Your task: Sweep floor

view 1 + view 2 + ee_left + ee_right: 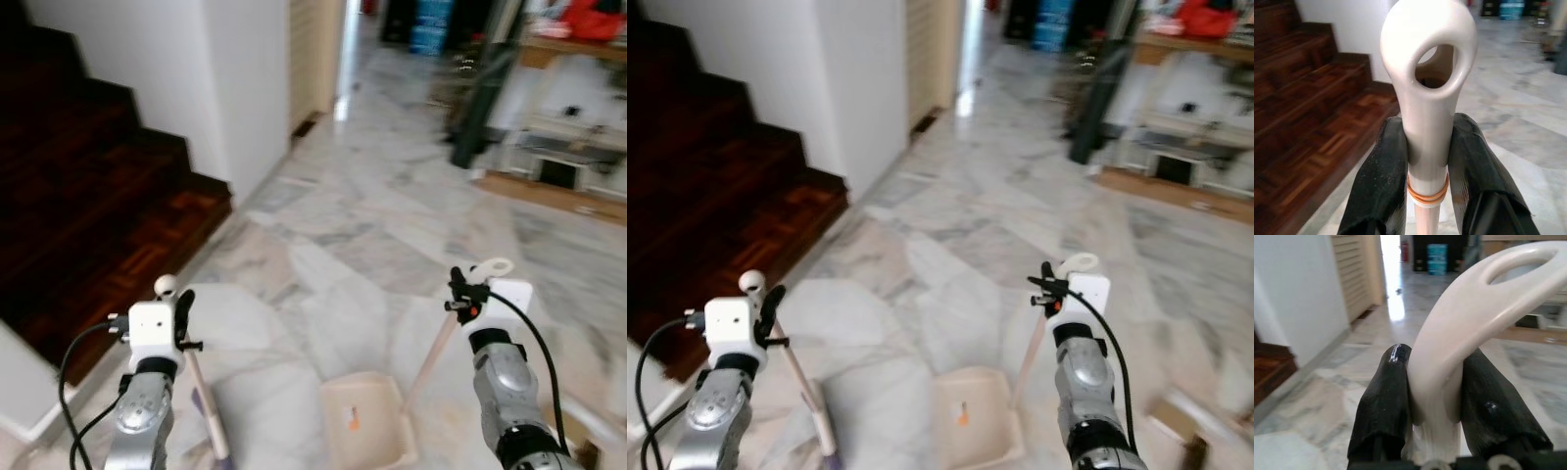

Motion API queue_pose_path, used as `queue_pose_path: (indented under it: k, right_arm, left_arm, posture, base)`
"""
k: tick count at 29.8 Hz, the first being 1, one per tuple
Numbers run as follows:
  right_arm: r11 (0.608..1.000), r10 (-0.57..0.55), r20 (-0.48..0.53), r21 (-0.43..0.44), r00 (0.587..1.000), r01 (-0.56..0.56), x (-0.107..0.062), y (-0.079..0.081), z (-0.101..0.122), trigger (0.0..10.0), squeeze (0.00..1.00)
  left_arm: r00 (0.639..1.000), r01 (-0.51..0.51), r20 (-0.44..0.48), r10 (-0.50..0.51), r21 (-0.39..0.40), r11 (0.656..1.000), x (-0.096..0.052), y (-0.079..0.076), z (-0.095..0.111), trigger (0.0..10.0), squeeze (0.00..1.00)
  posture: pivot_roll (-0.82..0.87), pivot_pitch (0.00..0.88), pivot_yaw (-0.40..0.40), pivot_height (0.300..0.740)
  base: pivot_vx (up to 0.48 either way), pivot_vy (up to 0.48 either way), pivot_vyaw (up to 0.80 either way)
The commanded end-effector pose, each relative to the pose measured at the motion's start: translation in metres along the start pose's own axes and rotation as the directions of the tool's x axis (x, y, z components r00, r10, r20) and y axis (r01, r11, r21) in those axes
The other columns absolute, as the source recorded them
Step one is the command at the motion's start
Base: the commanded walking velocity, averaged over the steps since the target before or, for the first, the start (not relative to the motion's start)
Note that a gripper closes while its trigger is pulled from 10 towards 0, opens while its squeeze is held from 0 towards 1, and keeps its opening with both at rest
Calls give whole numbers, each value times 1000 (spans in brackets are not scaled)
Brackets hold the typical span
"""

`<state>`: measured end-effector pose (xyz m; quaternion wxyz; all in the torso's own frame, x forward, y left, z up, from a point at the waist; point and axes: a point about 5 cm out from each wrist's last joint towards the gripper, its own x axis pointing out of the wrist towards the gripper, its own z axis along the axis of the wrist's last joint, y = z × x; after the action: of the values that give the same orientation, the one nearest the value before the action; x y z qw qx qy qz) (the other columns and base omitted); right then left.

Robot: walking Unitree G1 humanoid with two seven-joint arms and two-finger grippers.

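- Head views: dark wooden stairs [88,196] border the left; open marble floor [392,215] stretches ahead. The dustpan [364,423] lies between the arms, its handle [431,354] slanting up.
- Left wrist: left gripper [1430,161] pinches the upright broom handle [1427,88].
- Right wrist: right gripper [1437,396] clamps the dustpan handle's curved top.

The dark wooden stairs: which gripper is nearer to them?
Left. The left gripper, clamped on the broom handle, is beside the stairs; the right gripper, holding the dustpan handle, is farther away across the floor.
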<state>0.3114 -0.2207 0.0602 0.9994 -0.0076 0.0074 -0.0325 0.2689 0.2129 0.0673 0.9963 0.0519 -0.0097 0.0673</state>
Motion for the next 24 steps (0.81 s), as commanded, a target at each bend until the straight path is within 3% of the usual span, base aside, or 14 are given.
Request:
queue_pose_path:
  k: [1,24]
  right_arm:
    - [1000,-6,38,11,999,5,4,1,8,10000,0]
    - [1000,-18,42,8,999,18,2,0,7,10000,0]
  left_arm:
    - [999,3,44,-3,7,1000,4,0,9,10000,0]
    - [999,16,40,-16,-17,1000,4,-3,8,10000,0]
  posture:
    - [-36,0,21,740]
    - [-39,0,17,740]
  base:
    - [0,0,-788]
    - [0,0,-788]
